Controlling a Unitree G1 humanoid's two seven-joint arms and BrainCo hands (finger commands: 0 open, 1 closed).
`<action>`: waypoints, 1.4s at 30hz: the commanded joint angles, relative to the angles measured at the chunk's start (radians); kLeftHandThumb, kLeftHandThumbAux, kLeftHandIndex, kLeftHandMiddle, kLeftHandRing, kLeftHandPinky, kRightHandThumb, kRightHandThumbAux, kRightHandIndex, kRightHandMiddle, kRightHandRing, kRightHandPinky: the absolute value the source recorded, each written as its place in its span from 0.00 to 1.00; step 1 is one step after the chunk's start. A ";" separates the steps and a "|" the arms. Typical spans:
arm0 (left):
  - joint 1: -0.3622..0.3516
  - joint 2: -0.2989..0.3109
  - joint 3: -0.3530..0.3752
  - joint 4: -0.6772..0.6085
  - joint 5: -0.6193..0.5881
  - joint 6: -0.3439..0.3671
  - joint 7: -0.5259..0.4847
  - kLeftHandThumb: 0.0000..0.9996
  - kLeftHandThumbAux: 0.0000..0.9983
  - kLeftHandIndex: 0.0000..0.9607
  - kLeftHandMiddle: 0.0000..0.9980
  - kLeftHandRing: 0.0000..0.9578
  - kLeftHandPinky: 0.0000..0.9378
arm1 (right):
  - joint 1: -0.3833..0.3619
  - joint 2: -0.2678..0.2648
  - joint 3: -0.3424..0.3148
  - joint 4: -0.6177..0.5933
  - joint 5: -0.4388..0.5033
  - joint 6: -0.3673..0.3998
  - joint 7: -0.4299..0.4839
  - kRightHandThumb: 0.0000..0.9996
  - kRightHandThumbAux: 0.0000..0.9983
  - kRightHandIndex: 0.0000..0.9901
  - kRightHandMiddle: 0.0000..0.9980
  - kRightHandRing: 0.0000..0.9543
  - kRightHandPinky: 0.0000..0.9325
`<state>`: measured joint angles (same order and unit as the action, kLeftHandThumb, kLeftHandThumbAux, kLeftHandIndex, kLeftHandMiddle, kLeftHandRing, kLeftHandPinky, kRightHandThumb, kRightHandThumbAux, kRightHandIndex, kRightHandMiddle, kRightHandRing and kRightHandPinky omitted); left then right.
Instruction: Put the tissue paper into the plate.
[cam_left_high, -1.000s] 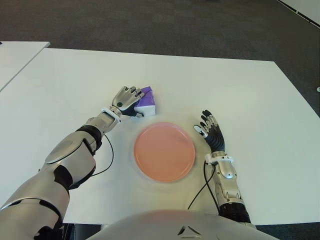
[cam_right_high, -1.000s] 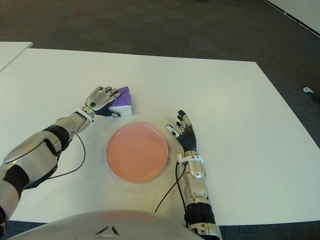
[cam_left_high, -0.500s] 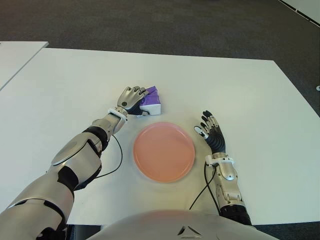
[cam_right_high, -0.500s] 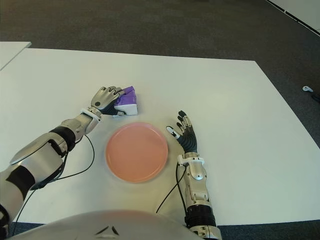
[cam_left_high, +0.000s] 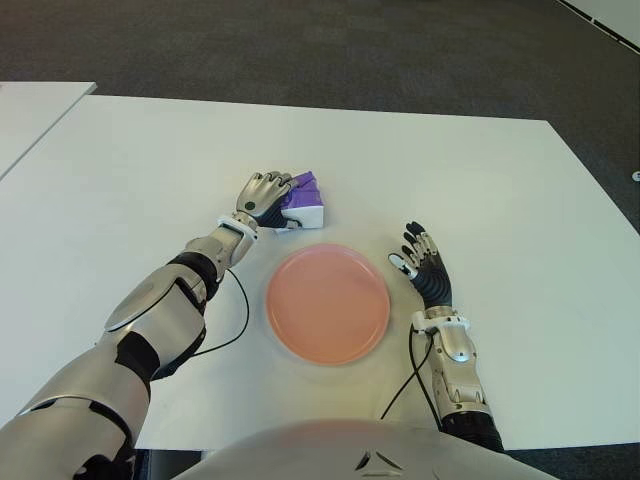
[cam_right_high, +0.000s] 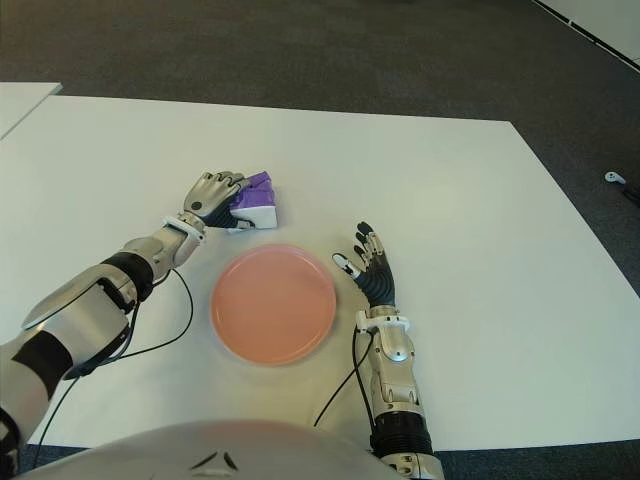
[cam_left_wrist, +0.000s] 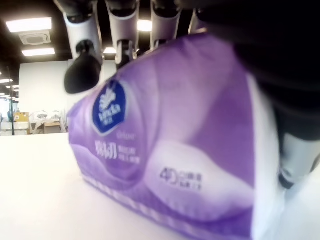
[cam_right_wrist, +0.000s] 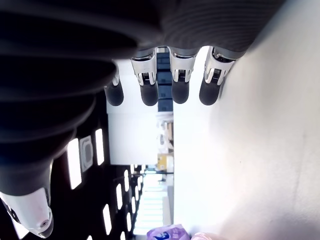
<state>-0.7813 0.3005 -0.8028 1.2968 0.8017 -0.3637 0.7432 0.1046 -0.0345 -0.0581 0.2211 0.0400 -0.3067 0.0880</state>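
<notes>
A purple and white tissue pack (cam_left_high: 303, 204) lies on the white table (cam_left_high: 500, 180), just beyond the far left rim of the pink plate (cam_left_high: 328, 303). My left hand (cam_left_high: 272, 201) is shut on the pack, fingers (cam_left_wrist: 81, 71) curled over its top. In the left wrist view the pack (cam_left_wrist: 165, 150) fills the picture and its lower edge meets the table. The plate holds nothing. My right hand (cam_left_high: 424, 266) shows to the right of the plate, open, with its fingers (cam_right_wrist: 172, 90) stretched out and nothing in them.
A black cable (cam_left_high: 238, 322) loops on the table left of the plate, and another (cam_left_high: 404, 375) runs by my right wrist. A second white table (cam_left_high: 30, 110) stands at the far left. Dark carpet (cam_left_high: 400, 50) lies beyond the far table edge.
Over the last second my left hand shifted the tissue pack a little to the right and farther from me. It has hardly moved in the last half second. My right hand stayed still.
</notes>
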 joint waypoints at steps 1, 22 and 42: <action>0.148 -0.003 -0.022 0.054 0.020 -0.059 -0.180 0.72 0.70 0.46 0.83 0.84 0.85 | 0.037 0.003 -0.001 0.046 0.006 0.053 -0.002 0.01 0.67 0.00 0.01 0.00 0.00; -0.019 0.183 0.207 -0.140 -0.143 -0.306 -0.284 0.72 0.70 0.46 0.84 0.85 0.87 | 0.017 0.004 -0.003 0.077 0.008 0.048 -0.001 0.01 0.65 0.00 0.02 0.00 0.00; 0.179 0.288 0.512 -0.888 -0.364 -0.443 -0.496 0.74 0.70 0.46 0.87 0.90 0.91 | -0.008 -0.003 -0.004 0.124 -0.011 0.019 -0.024 0.01 0.62 0.00 0.01 0.00 0.00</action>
<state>-0.6846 0.5875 -0.3147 0.5223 0.4726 -0.8382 0.3208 0.0637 -0.0379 -0.0623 0.2834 0.0351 -0.3261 0.0686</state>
